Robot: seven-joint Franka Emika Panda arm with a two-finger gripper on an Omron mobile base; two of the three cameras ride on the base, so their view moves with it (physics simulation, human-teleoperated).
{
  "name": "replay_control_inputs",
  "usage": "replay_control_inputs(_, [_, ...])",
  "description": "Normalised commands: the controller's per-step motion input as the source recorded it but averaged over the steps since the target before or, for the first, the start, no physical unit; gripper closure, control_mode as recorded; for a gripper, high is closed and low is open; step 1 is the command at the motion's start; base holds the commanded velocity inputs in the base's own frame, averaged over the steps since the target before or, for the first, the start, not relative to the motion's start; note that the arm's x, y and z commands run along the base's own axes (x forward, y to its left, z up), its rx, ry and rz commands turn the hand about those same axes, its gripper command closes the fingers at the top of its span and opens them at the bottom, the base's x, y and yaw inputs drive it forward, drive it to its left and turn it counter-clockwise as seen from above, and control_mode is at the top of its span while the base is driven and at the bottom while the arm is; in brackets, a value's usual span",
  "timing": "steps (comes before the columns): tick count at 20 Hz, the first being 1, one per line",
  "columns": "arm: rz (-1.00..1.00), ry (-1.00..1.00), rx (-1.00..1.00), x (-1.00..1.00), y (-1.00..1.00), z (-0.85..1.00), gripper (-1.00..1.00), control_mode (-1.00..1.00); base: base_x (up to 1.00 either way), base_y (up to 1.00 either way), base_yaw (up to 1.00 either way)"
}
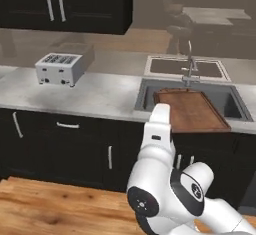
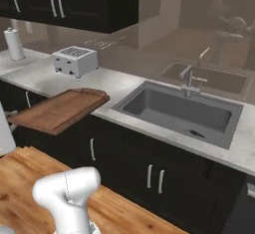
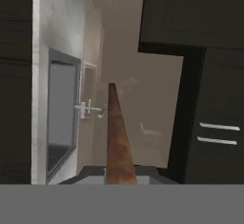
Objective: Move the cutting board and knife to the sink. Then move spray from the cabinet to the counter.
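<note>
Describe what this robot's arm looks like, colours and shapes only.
The arm is glossy white, built from rounded tubular segments. Its joints are dark: black round end caps with small pale centre marks. No loose cables show. A white rounded segment appears in the right base view.

Marble counter [image 2: 117, 86], toaster [image 2: 74, 60] on it (upright), paper-towel roll [image 2: 13, 44] at far end

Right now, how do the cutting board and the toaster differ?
The cutting board is flat reddish-brown wood; the toaster is a boxy white-grey appliance. The board is held up off the counter, its near end out past the counter's edge; the toaster stands on the counter. In the hand view the board shows edge-on.
</note>
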Motion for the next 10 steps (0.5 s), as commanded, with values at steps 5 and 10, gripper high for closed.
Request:
replay_control_inputs(5, [0.00, 0.00, 0.00, 0.00, 0.00, 0.00, 1.00, 1.00, 0.00, -0.81, -0.33])
replay_control_inputs(10, [0.00, 0.00, 0.00, 0.00, 0.00, 0.00, 1.00, 1.00, 0.06, -0.44, -0.24])
